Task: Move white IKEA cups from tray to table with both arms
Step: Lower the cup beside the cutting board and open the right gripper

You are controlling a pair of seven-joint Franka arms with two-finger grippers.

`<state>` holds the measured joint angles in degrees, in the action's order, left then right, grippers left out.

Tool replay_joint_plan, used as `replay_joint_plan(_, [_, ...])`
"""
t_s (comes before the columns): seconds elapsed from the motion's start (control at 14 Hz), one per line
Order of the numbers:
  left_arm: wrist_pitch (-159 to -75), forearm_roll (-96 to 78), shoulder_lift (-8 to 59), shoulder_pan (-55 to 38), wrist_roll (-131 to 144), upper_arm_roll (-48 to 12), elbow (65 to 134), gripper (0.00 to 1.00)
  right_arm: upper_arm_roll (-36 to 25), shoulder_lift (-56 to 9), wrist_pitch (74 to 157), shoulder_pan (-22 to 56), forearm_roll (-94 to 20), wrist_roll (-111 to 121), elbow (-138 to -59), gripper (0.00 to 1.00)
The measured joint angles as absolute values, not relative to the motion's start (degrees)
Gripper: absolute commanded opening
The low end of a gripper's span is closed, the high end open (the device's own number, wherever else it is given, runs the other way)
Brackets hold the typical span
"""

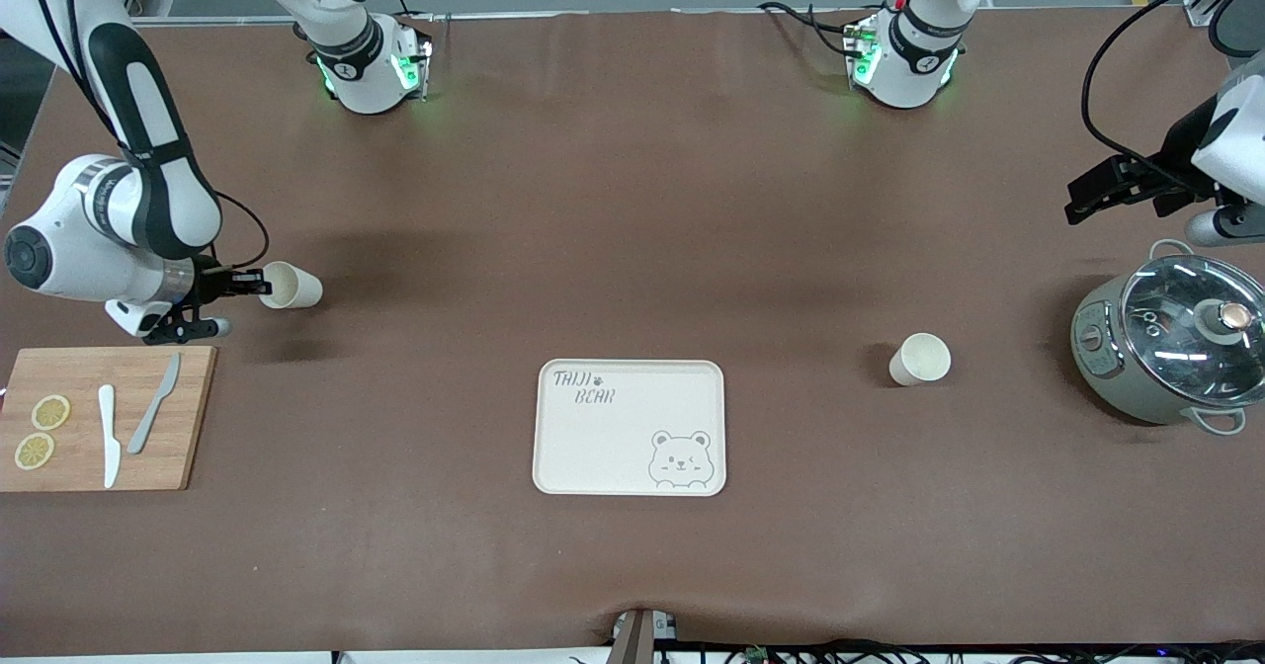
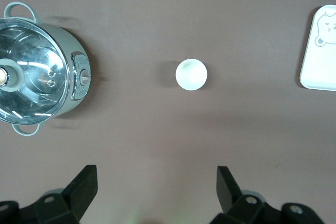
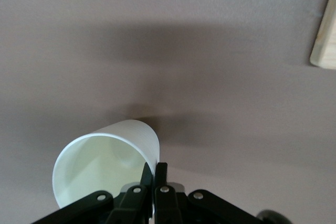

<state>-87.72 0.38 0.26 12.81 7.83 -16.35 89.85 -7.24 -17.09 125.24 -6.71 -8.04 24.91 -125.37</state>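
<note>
My right gripper (image 1: 249, 286) is shut on the rim of one white IKEA cup (image 1: 292, 287). It holds the cup tilted on its side above the table at the right arm's end. In the right wrist view one finger is inside the cup (image 3: 105, 163) and one outside, with the gripper (image 3: 156, 174) pinching the wall. The other white cup (image 1: 919, 359) stands upright on the table toward the left arm's end. My left gripper (image 1: 1079, 206) is open and empty, up in the air beside the pot. In the left wrist view that cup (image 2: 191, 74) lies ahead of the open gripper (image 2: 157, 182).
A cream bear-print tray (image 1: 630, 427) lies mid-table, near the front camera; its corner shows in the left wrist view (image 2: 319, 51). A lidded pot (image 1: 1171, 338) stands at the left arm's end. A wooden cutting board (image 1: 183, 417) with knives and lemon slices lies at the right arm's end.
</note>
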Motion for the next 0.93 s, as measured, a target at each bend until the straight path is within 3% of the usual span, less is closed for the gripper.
replay_joint_plan(0.21, [-87.76, -1.18, 0.26, 12.8, 7.8, -16.35, 89.91, 1.0, -7.24, -16.81, 126.42, -6.75, -8.0, 24.97, -126.36, 0.0])
replay_joint_plan(0.29, [-87.82, -1.68, 0.26, 12.8, 7.76, -16.35, 89.91, 1.0, -7.24, -16.76, 126.52, -6.76, -7.99, 24.99, -126.43, 0.07])
replay_joint_plan(0.43, [-88.19, -1.86, 0.27, 12.8, 7.7, -16.35, 89.92, 1.0, -7.22, -16.73, 126.64, -6.76, -7.97, 25.01, -126.48, 0.64])
replay_joint_plan(0.5, [-88.39, -1.86, 0.29, 12.8, 7.67, -16.35, 89.93, 1.0, -7.22, -16.74, 126.88, -6.76, -7.96, 25.01, -126.62, 0.81])
replay_joint_plan(0.57, [-88.59, -1.86, 0.35, 12.81, 7.65, -16.35, 89.93, 1.0, -7.22, -16.74, 126.98, -6.76, -7.95, 25.01, -126.78, 0.89])
replay_joint_plan(0.71, [-88.79, -1.86, 0.48, 12.83, 7.56, -16.32, 89.93, 1.0, -7.21, -16.74, 126.98, -6.76, -7.94, 25.01, -127.02, 0.97])
replay_joint_plan(0.93, [-88.87, -1.86, 0.49, 12.83, 6.87, -16.32, 89.92, 1.0, -7.04, -16.74, 126.4, -6.76, -7.94, 25.01, -127.09, 1.0])
